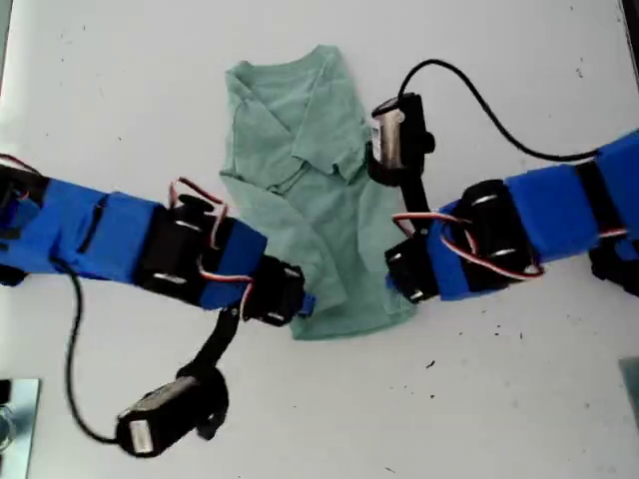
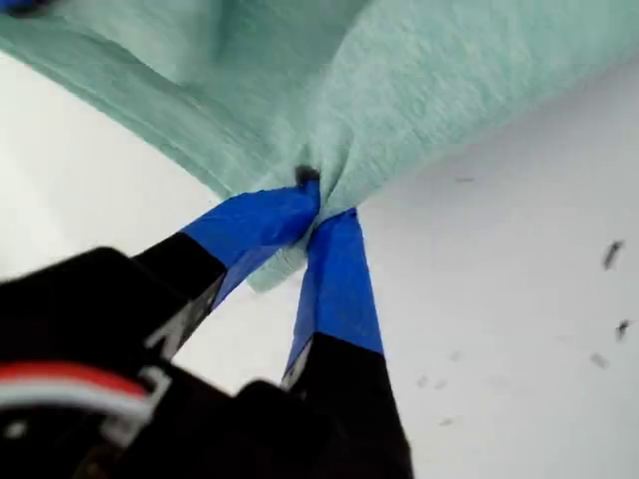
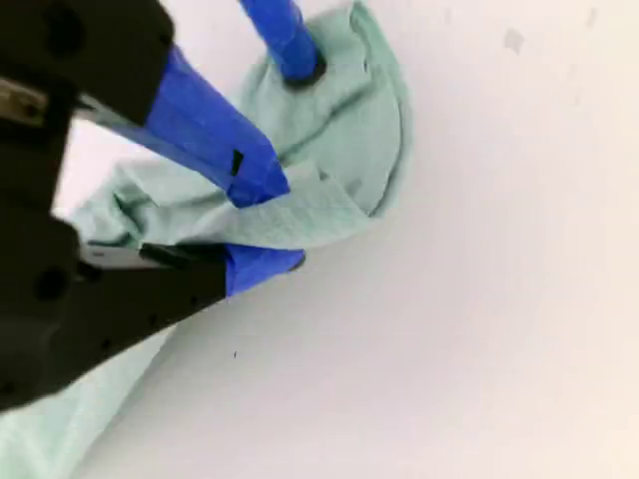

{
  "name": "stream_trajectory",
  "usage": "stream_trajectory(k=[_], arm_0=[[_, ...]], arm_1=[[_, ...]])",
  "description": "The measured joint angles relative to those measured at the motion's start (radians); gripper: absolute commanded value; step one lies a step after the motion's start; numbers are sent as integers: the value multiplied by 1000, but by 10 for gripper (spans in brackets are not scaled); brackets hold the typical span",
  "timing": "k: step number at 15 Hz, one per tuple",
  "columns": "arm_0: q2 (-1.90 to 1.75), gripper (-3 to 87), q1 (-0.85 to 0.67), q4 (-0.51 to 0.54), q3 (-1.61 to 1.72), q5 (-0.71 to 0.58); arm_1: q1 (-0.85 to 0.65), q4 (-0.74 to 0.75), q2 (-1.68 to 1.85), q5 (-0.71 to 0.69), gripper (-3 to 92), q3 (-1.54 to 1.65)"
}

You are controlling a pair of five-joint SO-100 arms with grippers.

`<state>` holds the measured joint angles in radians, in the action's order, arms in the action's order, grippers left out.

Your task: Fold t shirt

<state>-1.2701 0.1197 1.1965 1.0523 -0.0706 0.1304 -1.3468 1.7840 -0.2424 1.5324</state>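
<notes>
Both grippers (image 2: 318,205) (image 3: 262,225) are pinching the shirt's (image 1: 300,170) 6 o'clock hem corners. Risk: uneven lifting is likely to slip thin bites, skewing the fold.

White tabletop (image 1: 519,90), evenly lit, few dark specks; metal bracket (image 1: 18,424) at edge.

Lower corners of the t shirt (image 1: 310,190) visible just below both gripper tips.
</notes>
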Motion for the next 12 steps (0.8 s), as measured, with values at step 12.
stream_trajectory(k=[12], arm_0=[[-627,-3,-241,-91,549,-35]], arm_1=[[-368,319,189,-350,-16,103]])
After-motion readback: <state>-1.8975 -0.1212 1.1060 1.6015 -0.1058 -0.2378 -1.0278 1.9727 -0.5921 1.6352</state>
